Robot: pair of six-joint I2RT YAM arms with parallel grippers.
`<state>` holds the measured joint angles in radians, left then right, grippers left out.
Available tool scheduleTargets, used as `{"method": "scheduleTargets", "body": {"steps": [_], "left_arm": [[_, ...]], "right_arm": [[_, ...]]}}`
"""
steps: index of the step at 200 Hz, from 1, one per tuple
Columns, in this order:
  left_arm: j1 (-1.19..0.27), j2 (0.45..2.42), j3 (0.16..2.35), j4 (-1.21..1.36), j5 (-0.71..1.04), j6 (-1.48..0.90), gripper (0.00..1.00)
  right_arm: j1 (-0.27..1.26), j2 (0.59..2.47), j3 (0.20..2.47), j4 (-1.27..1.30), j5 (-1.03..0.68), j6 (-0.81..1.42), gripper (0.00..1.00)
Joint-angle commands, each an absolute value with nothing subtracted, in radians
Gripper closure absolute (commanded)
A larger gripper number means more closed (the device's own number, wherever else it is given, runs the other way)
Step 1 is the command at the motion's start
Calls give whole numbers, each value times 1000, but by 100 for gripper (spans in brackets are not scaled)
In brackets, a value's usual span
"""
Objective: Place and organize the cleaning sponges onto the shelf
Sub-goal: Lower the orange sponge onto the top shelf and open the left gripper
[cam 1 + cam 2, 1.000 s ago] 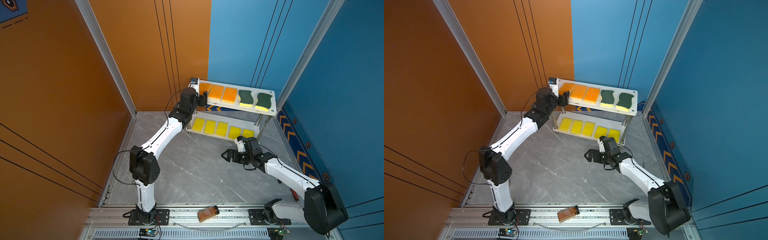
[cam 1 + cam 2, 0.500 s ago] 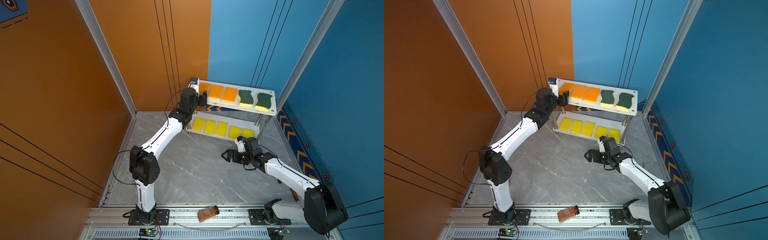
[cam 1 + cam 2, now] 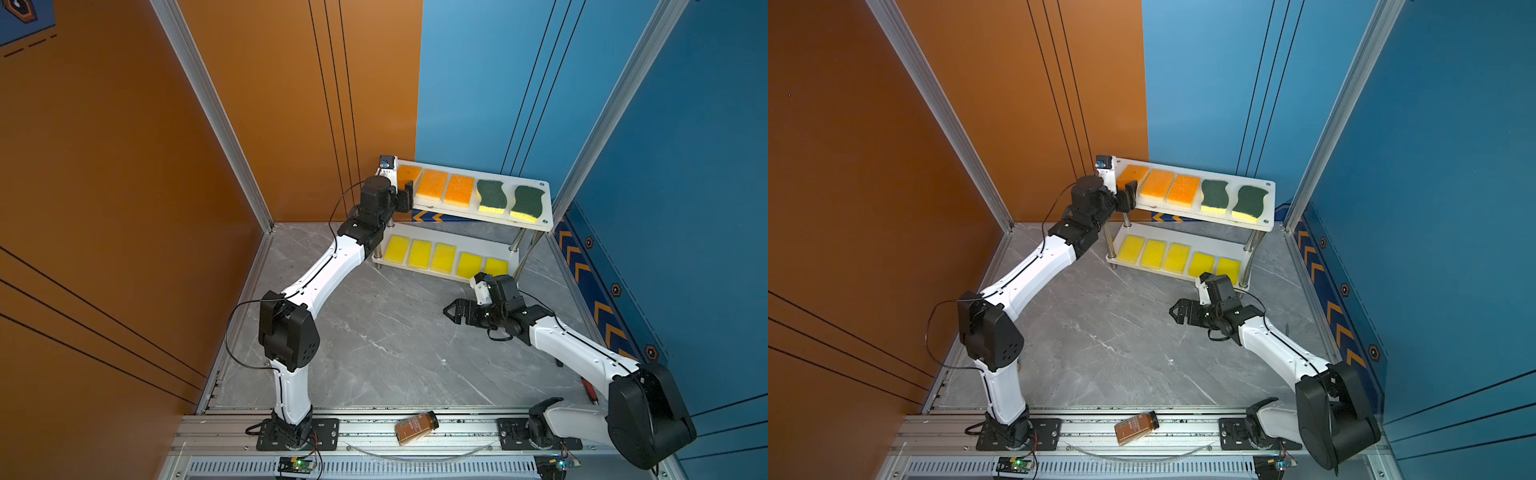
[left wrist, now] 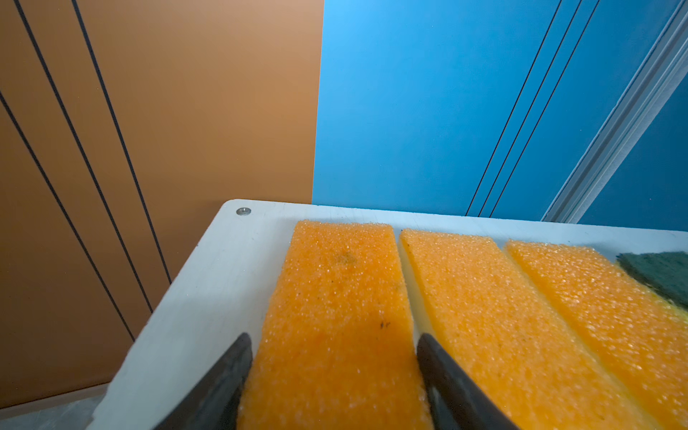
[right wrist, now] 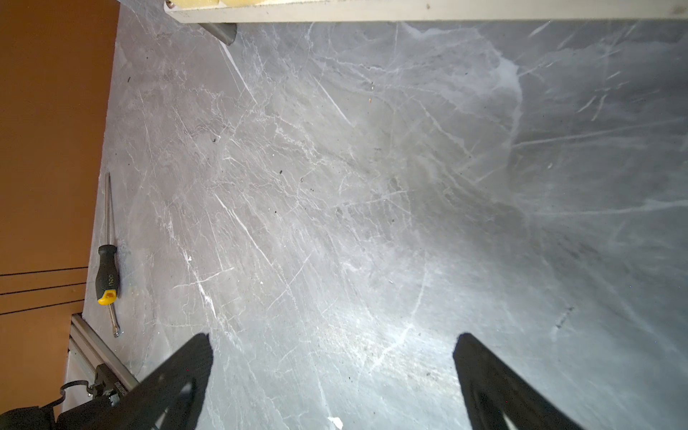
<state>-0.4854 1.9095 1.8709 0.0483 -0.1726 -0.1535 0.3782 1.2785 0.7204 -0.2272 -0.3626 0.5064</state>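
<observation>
The shelf (image 3: 545,195) (image 3: 1269,195) stands in the back corner, its top board tilted. Three orange-topped sponges and two green-topped ones (image 3: 491,196) lie in a row on the top board. Several yellow sponges (image 3: 419,253) line the lower board. My left gripper (image 3: 409,194) (image 3: 1130,193) (image 4: 331,338) is at the top board's left end, shut on the leftmost orange-topped sponge (image 4: 335,290) (image 3: 1133,173), with a finger against each long side. My right gripper (image 3: 451,311) (image 3: 1176,311) (image 5: 333,342) hovers open and empty over the grey floor in front of the shelf.
A brown bottle (image 3: 416,427) (image 3: 1137,428) lies on the front rail between the arm bases. A screwdriver (image 5: 108,271) lies on the floor by the orange wall. Orange and blue walls stand close behind the shelf. A shelf foot (image 5: 223,31) is near my right gripper.
</observation>
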Motion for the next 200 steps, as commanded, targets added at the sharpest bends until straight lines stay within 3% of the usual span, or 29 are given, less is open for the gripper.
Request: {"method": "scheduleTargets", "body": {"steps": [1, 108, 114, 200], "left_arm": [[-484, 1917, 1838, 5, -195, -157, 28], [-489, 1887, 1807, 20, -186, -163, 15], [-489, 1884, 1805, 20, -186, -163, 10], [-480, 1821, 1756, 32, -209, -146, 5]], "right_arm": [[371, 1257, 708, -237, -366, 516, 0], [370, 1266, 712, -228, -379, 518, 0], [370, 1267, 712, -227, -380, 518, 0], [367, 1290, 715, -218, -391, 517, 0]]}}
